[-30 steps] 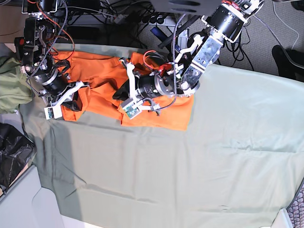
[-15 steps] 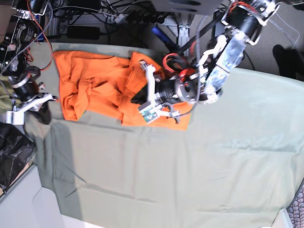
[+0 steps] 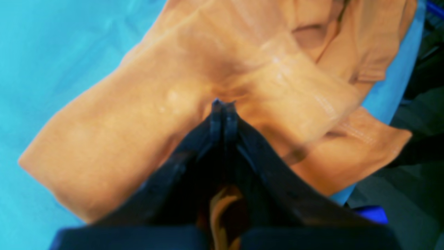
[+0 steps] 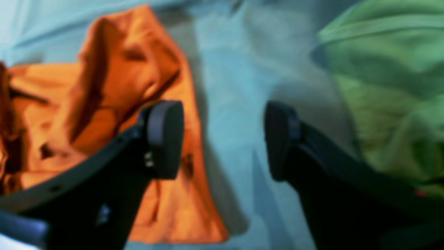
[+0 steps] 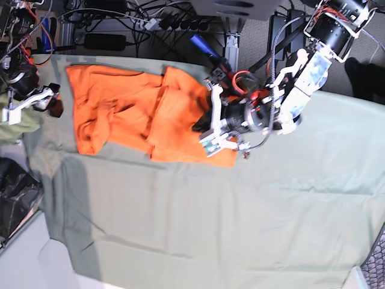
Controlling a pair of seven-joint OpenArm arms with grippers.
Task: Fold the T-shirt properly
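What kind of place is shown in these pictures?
Probably a robotics lab or workshop, not a home. A table draped in pale green cloth carries an orange T-shirt, two robot arms work above it, and power strips with tangled cables lie on the floor behind.

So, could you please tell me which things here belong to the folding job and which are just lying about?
Part of the job:
- T-shirt, orange, rumpled on the sage cloth
- left claw, shut on the T-shirt
- right claw, open, off the shirt's edge

Just lying about:
- sage green cloth covering the table
- olive-green garment, bunched at the side
- cables behind the table
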